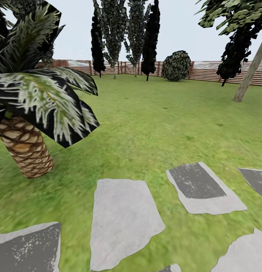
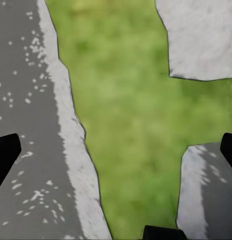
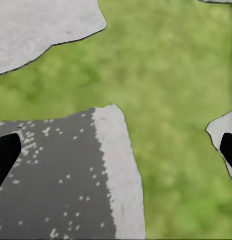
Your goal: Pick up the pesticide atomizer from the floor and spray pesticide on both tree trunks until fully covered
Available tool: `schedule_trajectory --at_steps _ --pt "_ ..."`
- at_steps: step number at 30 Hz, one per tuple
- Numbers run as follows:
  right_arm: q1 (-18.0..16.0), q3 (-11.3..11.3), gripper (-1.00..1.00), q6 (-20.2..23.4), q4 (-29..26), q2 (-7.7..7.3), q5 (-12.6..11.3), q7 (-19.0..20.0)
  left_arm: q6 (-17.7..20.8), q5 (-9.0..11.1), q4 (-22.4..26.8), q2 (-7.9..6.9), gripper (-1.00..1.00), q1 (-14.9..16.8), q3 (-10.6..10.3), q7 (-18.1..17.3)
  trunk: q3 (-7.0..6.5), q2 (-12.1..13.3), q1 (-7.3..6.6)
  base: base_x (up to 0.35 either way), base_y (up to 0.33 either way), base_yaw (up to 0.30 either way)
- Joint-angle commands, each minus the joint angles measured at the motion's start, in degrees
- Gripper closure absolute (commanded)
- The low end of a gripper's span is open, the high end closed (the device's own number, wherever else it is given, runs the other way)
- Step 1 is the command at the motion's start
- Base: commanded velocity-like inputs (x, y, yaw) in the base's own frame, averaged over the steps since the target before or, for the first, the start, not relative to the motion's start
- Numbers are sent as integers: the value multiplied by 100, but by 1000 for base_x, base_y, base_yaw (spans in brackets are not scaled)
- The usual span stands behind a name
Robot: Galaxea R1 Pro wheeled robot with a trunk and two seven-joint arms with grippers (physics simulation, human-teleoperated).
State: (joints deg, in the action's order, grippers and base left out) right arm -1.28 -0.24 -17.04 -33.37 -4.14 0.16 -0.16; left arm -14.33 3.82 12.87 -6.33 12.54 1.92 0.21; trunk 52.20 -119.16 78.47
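- Lawn [image 1: 153, 124]: wide green grass, running back to a brown slatted fence [image 1: 210, 70] at 12 o'clock
- Tree trunk [image 1: 251, 72]: slim, tan-grey, leaning, at 2 o'clock near the fence; dark foliage hangs above it
- Palm [image 1: 27, 147]: short, criss-cross trunk, at 9 o'clock, fronds spreading over the grass
- Cypress trees [image 1: 125, 37]: dark narrow row at 12 o'clock; round bush [image 1: 176, 65] just beside them
- Paving stones [image 1: 123, 221]: grey flat slabs set in grass from 4 to 8 o'clock
- Left gripper [image 2: 116, 152]: jaws wide apart, holding nothing, over slabs and grass
- Right gripper [image 3: 116, 152]: jaws wide apart, holding nothing, over a dark slab [image 3: 55, 180]
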Motion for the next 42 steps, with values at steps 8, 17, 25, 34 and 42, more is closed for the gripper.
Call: schedule_trajectory --at_steps 8,17,25,34,42 --pt "-3 -9 -100 -18 6 -7 8 -2 -17 40 -4 0 -100 2 2 -3 1 -1 2 295 -174 -6" --pt "-3 -14 -100 -18 11 -8 11 -2 -17 40 -4 0 -100 2 2 -3 1 -1 2 295 -172 0" --pt "-3 -12 -100 -18 6 -8 5 -2 -17 59 -4 -7 -100 2 7 -3 -10 -1 2 299 -164 -61" --pt "-3 2 -100 -15 7 -8 10 -2 -17 67 -4 -9 -100 2 8 -3 -38 -1 2 325 -87 -227" --pt "-3 7 -100 -18 6 -8 9 -2 -17 75 -4 -9 -100 2 8 -3 -39 -1 2 337 -6 -42"
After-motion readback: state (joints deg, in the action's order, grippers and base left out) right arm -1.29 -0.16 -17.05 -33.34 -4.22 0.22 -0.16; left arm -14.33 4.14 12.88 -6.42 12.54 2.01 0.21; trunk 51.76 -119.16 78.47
